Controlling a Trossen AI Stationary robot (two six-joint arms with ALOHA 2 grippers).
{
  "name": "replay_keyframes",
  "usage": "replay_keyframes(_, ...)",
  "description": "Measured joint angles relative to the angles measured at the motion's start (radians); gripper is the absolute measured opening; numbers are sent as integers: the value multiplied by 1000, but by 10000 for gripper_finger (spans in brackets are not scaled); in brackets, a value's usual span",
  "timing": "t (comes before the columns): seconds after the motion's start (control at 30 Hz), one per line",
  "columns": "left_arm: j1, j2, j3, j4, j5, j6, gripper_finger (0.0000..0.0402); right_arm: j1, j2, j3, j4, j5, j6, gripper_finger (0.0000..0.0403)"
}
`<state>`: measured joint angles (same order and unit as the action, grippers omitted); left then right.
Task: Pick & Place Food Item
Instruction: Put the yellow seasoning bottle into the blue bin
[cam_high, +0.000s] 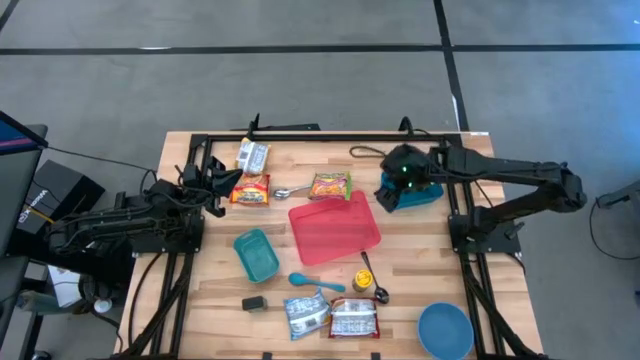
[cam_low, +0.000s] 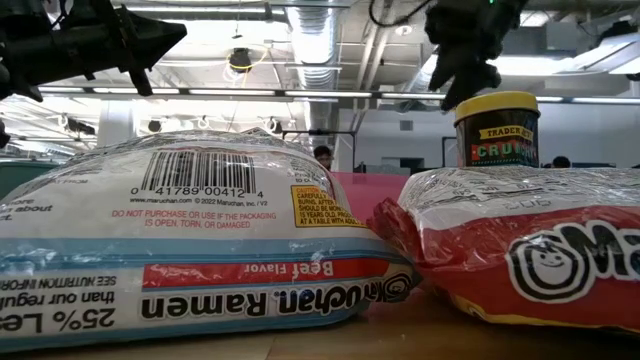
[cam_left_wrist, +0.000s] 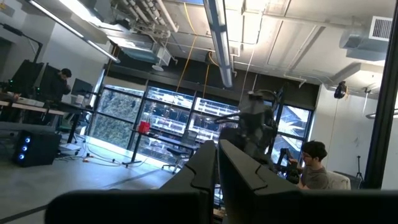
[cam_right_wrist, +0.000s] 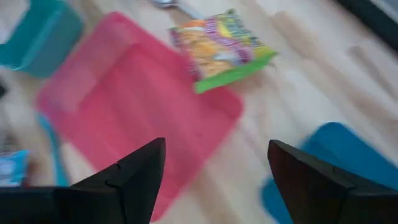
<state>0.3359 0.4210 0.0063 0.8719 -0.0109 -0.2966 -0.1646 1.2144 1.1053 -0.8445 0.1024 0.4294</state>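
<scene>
**Two grippers empty, no food item yet in hand**

Two ramen packets (cam_high: 330, 316) lie side by side at the near edge of the worktop (cam_high: 420, 265), flat and undisturbed; the low view is almost filled by them, one blue-banded, one red. A blue bowl (cam_high: 445, 330) sits at the near right corner, and a small dark block (cam_high: 253, 302) lies to the left of the packets. A blue spoon (cam_high: 315, 283) and a yellow-lidded jar (cam_high: 363, 279) lie just beyond.

At mid-worktop the red tray (cam_high: 335, 229) sits open and bare, with a teal container (cam_high: 257, 254) to its left. Judgement: the tray is laid centrally as the likely receiving place, within reach of both arms.

Beyond the tray lies the green snack packet (cam_high: 330, 185), its near edge touching or just overlapping the tray's far edge, a metal spoon (cam_high: 285, 191) beside it. Further left are a red-and-yellow packet (cam_high: 250, 190) and a silver packet (cam_high: 252, 156).

The right gripper (cam_high: 395, 192) hangs above the worktop over a blue plate (cam_high: 420, 195), right of the tray. Its fingers (cam_right_wrist: 140, 168) stand partly spread with nothing between them, facing the green packet and tray. Judgement: it is posed for an approach; the green packet is the nearest candidate.

The left gripper (cam_high: 208, 182) waits at the left edge, closed on nothing, pointing out into the room.
</scene>
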Motion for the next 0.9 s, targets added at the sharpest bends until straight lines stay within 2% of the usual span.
replay_keyframes(0.2, 0, 0, 0, 0, 0, 0, 12, 147, 0, 0, 56, 0, 92, 277)
replay_keyframes(0.47, 0, 0, 0, 0, 0, 0, 12, 326, 0, 0, 223, 10, 74, 277)
replay_keyframes(0.57, 0, 0, 0, 0, 0, 0, 12, 386, 0, 0, 304, 64, 1, 277)
replay_keyframes(0.8, 0, 0, 0, -3, 0, 0, 12, 481, 0, 0, 435, 291, -166, 277)
replay_keyframes(0.9, 0, 0, 0, -3, 0, 0, 12, 496, 0, 0, 457, 318, -214, 277)
